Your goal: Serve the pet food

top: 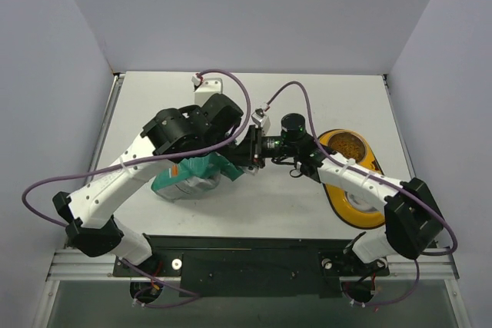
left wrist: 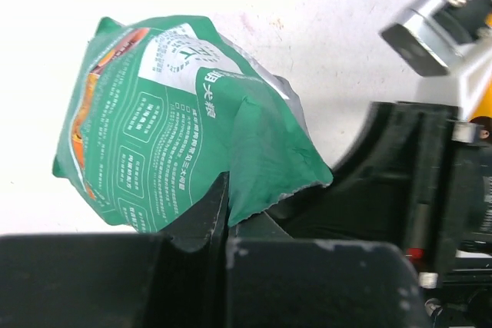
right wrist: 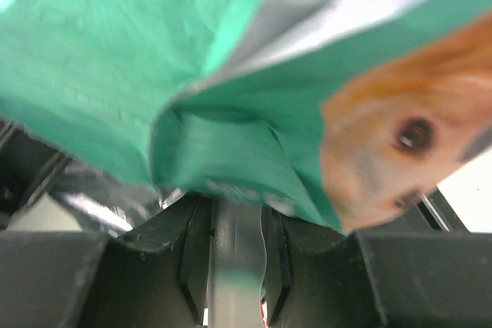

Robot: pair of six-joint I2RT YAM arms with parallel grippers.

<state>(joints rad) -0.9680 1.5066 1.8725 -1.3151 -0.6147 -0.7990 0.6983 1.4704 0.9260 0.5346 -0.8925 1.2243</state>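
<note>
In the top view, a teal-green bag [top: 188, 178] is seen held up above the white table [top: 269, 209], left of centre. The left arm [top: 123, 174] is stretched over the bag, so much of the bag is covered. The right arm [top: 361, 182] is reached in from the right, and the right gripper [top: 246, 155] is placed at the bag's right end. A yellow dish [top: 355, 211] with two hollows is set on the right of the table, well apart from the bag. The far hollow is filled with something golden-brown and grainy, taken to be the pet food [top: 344, 146]; single pellets cannot be made out.

In the left wrist view, the bag is shown crumpled, its printed back turned up. The left gripper [left wrist: 227, 224] is closed tight, with a torn edge of the bag pinched between its fingers. The right gripper is seen as a black block just beside that edge.

In the right wrist view, the frame is filled by the bag, and a dog's face is printed on its right side. The right gripper's fingers [right wrist: 196, 243] are drawn nearly together, and a thin strip of the bag is clamped between them.
</note>
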